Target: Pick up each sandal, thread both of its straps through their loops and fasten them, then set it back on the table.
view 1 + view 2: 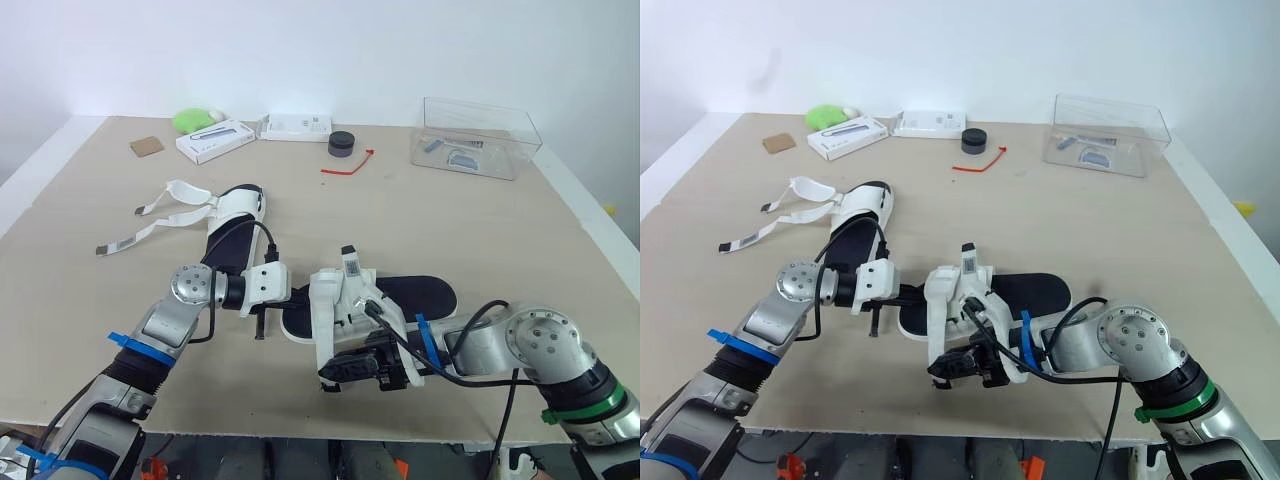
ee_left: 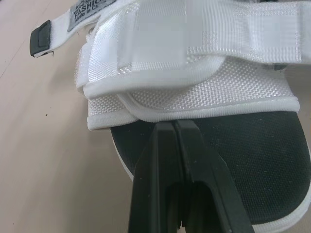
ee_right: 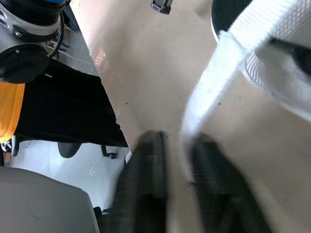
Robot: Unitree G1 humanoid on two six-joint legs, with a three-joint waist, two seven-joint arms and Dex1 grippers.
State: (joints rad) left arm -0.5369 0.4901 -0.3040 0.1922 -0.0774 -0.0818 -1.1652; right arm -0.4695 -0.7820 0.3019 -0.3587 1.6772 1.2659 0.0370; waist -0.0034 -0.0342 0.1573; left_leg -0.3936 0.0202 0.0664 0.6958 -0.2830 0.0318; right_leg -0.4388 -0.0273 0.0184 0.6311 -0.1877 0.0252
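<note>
Near sandal [image 1: 420,295]: table's 6 o'clock, flat between both grippers.
Far sandal [image 1: 235,222]: 10 o'clock of it, 2 straps trailing loose.
Left gripper [image 2: 172,125]: fingers pressed together, tips at the insole edge.
Right gripper [image 3: 179,139]: narrow, strap [image 3: 214,82] between, not yet pinched.
Handling: likely light; webbing floppy, sole stiffer. Grip the strap near its tip.
Clear box [image 1: 475,135]: 1 o'clock; small blue-white items, unidentifiable.

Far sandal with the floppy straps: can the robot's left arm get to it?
Probably yes. The far sandal lies just beyond the left gripper, with nothing between them, though its jaws are shut.
</note>
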